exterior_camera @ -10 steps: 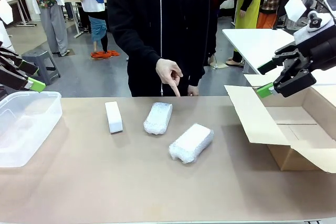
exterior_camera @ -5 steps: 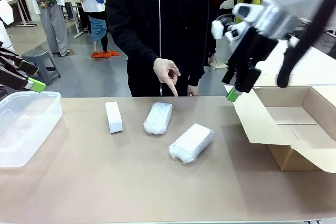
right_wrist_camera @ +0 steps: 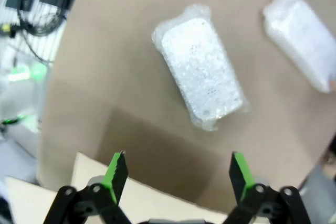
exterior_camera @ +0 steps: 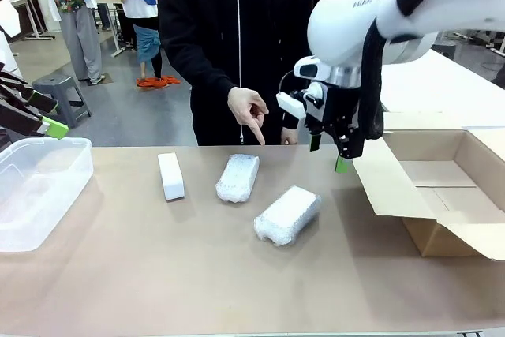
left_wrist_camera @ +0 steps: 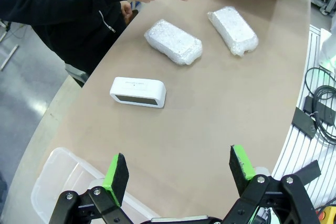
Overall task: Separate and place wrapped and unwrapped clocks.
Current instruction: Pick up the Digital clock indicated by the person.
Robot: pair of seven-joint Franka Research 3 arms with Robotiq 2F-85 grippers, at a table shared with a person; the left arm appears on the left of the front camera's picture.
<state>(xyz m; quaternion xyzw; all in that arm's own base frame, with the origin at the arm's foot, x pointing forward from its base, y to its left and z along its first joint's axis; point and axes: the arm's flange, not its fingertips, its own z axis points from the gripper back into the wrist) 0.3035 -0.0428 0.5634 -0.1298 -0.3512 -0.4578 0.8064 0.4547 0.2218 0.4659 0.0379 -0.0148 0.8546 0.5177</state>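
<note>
The unwrapped clock [exterior_camera: 170, 176], a smooth white block, lies left of centre on the table and appears in the left wrist view too [left_wrist_camera: 138, 92]. One wrapped clock [exterior_camera: 237, 177] sits beside it, under a person's pointing finger [exterior_camera: 251, 114]. The other wrapped clock [exterior_camera: 287, 215] lies nearer me [right_wrist_camera: 202, 72]. My right gripper [exterior_camera: 327, 155] hangs open above the table, beside the box flap, up and to the right of that bundle. Its pads [right_wrist_camera: 116, 174] hold nothing. My left gripper [exterior_camera: 39, 112] stays open and bare at the far left, over the bin [left_wrist_camera: 178, 170].
A clear plastic bin [exterior_camera: 39, 187] stands at the table's left edge. An open cardboard box [exterior_camera: 442, 195] with spread flaps stands at the right. The person in black stands at the far side. Cables and a metal rail [left_wrist_camera: 315, 119] run along my side of the table.
My right arm has swung left from over the cardboard box to the table's middle, near the wrapped clocks. The left arm, the clocks and the pointing hand have barely moved.
</note>
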